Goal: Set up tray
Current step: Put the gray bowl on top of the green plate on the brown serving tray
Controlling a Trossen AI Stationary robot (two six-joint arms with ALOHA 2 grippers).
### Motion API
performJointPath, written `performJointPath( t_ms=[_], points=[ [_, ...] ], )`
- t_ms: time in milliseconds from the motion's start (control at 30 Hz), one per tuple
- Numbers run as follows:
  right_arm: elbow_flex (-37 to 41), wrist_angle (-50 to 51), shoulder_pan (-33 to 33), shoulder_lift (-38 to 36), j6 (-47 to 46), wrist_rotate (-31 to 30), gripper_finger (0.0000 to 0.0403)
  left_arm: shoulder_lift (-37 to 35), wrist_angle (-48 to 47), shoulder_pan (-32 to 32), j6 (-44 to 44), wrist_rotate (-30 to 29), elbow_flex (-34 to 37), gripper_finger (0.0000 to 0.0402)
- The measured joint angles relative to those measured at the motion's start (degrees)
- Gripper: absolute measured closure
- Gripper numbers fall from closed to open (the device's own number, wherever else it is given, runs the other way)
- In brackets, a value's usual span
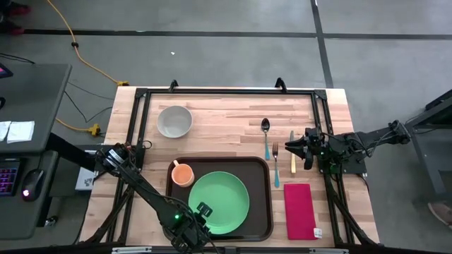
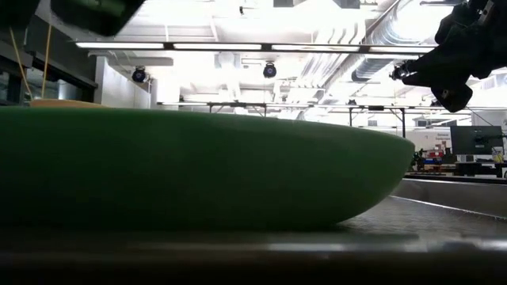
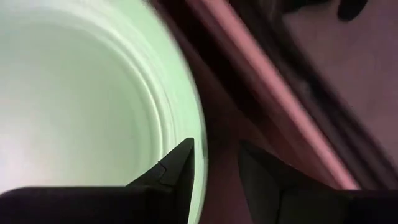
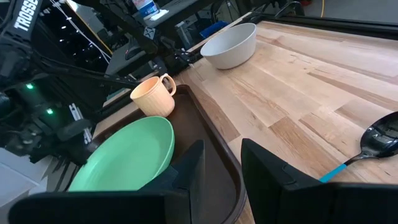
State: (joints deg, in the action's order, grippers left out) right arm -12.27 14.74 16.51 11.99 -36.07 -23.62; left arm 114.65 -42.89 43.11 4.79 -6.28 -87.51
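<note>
1 green plate [image 1: 220,200] and 1 mug [image 1: 183,174] on 1 tray [image 1: 263,212].

Both arms are black and jointed, lit with small green lights, one lettered "TROSSEN" in white.

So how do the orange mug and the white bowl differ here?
The orange mug stands inside the tray, beside the green plate; the white bowl sits on the bare wooden table. The mug has a handle and is smaller; the bowl is wider, without one. Both are upright.
</note>
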Motion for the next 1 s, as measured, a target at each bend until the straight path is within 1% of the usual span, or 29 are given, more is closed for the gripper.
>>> performJointPath(
  t_ms=[200,367,533,800,933,1000],
  points=[
    [0.0,0.0,0.0,0.0,-0.11,0.0,0.032,-0.07,-5.18,0.0,-1.4,-2.83,-5.19,0.0252],
    [0.0,0.0,0.0,0.0,-0.11,0.0,0.032,-0.07,-9.62,0.02,-1.5,-2.3,-9.62,0.0252],
    [0.0,0.0,0.0,0.0,-0.13,0.0,0.032,-0.07,-17.58,0.02,-1.51,-2.7,-16.61,0.0252],
    [0.0,0.0,0.0,0.0,-0.13,0.0,0.032,-0.07,-32.31,0.0,-1.03,-10.17,-28.9,0.0252],
    [0.0,0.0,0.0,0.0,-0.11,0.0,0.032,-0.07,-39.66,0.0,1.71,-13.57,-33.98,0.0252],
    [0.0,0.0,0.0,0.0,-0.09,0.0,0.032,-0.07,-42.65,0.0,2.75,-14.16,-36.31,0.0252]
  ],
)
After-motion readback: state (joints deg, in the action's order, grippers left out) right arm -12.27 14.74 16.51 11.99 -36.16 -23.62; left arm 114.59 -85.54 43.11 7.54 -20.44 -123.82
